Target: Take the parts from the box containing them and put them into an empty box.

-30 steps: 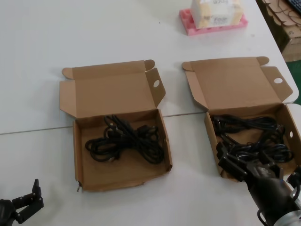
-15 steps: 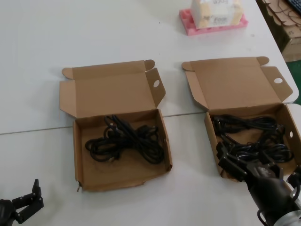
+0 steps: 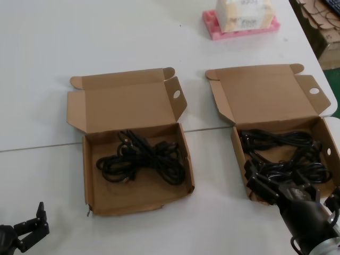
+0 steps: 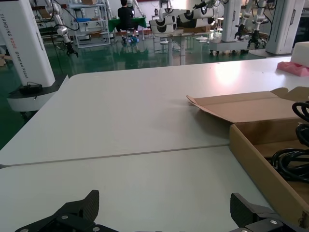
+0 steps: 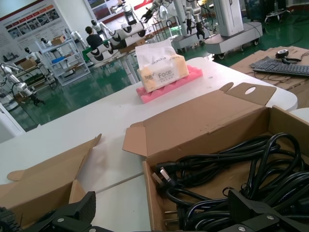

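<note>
Meanwhile, your left gripper (image 3: pixel 29 226) sat parked low over the bare table (image 3: pixel 48 180), near its front edge and well apart from the boxes. Its own wrist view showed the two fingers (image 4: pixel 72 212) spread wide with nothing between them.

Next along, the left box (image 3: pixel 90 175) stood open with its lid folded back and a round-holed flap on the side. You could see its front wall was wavy, with a small tear at the near left corner. It was not empty: one looped cable bunch (image 3: pixel 143 159) lay on its floor, a little toward the back.

To the right of that, the right box (image 3: pixel 236 149) also lay open, lid back. It held a thicker tangle of cables (image 3: pixel 281 154), and a plug (image 5: pixel 161 176) with metal prongs lay by the wall nearest the left box.

Your right gripper (image 3: pixel 279 190) was at that box's near left corner, reaching in over the front wall and just above the tangle. From the right wrist view its fingers (image 5: pixel 72 212) stood wide, one outside the box wall and the other over the cables, gripping nothing.

Farther back on the table, a tissue pack (image 3: pixel 244 13) rested on a pink foam block (image 3: pixel 241 29).
</note>
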`<state>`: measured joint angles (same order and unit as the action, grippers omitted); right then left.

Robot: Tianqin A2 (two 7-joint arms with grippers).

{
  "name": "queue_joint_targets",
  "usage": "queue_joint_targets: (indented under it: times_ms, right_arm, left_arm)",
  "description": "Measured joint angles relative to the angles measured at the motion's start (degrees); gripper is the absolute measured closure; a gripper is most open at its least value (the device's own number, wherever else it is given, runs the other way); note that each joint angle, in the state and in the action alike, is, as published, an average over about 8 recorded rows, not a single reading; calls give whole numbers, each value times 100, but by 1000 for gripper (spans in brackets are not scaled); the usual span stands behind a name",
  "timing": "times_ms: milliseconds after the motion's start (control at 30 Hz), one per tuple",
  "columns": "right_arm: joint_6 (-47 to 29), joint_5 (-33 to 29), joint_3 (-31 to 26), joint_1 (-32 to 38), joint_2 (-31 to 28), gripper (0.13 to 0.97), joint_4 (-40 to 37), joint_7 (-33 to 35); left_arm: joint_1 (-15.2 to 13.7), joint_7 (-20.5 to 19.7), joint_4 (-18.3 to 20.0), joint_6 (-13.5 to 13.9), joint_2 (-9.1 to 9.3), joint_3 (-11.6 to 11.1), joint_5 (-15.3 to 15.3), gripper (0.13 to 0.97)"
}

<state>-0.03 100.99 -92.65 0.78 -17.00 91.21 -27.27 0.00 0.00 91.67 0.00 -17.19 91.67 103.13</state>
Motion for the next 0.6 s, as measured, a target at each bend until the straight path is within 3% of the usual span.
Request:
queue_joint_targets:
  times_ms: [600]
  right_arm:
    - [0,0,0,0,0,129,0,0]
  left_arm:
    - [0,0,0,0,0,0,0,132]
